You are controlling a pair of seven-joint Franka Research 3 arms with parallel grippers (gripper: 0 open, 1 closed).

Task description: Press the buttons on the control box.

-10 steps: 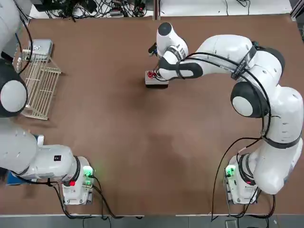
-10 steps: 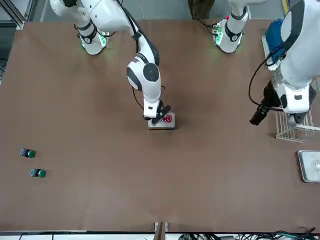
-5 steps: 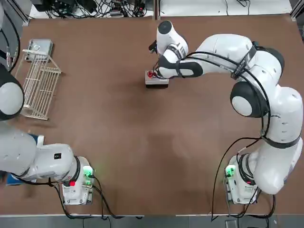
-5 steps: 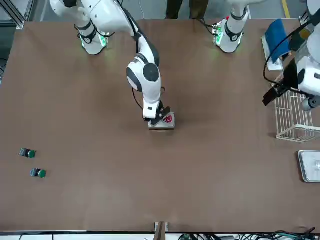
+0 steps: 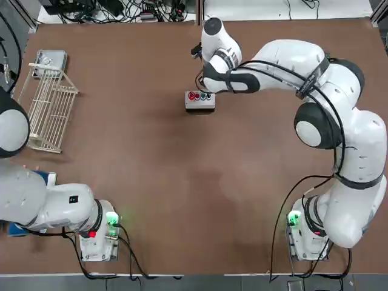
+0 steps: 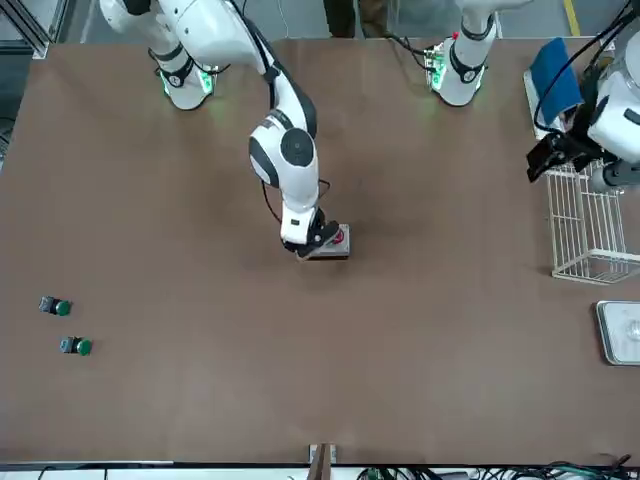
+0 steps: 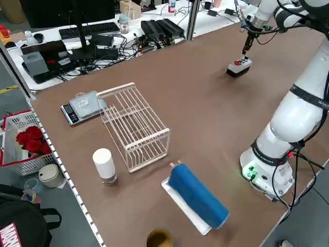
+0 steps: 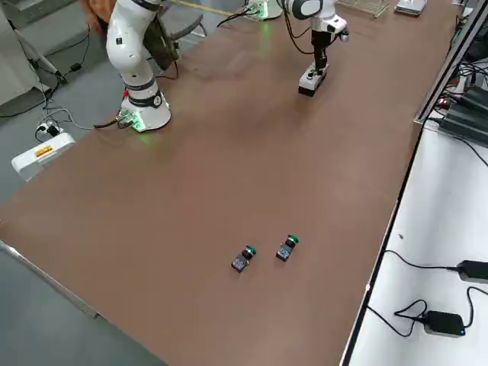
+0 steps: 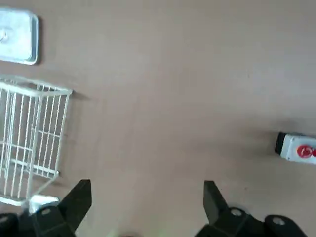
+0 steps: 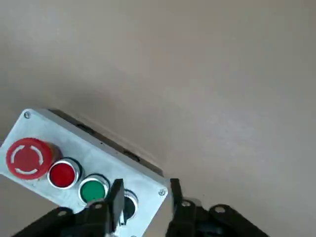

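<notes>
No readable writing on control box [image 5: 200, 101]; only a white ring mark on the big red cap. Buttons [image 10: 61, 173] counted in right wrist view: 4 in a row, namely large red, small red, green, dark. Box sits on tabletop [image 5: 182, 182] just above centre in top view, 12 o'clock side. Right tool [image 10: 144, 197] above the box's dark-button end, fingers narrowly apart, gripping nothing. Left tool [image 9: 145, 195] spread wide, empty, up by wire rack [image 5: 48, 109] at 9-10 o'clock. 2 loose green-capped pieces [image 6: 68, 327] sit apart at 2 o'clock
</notes>
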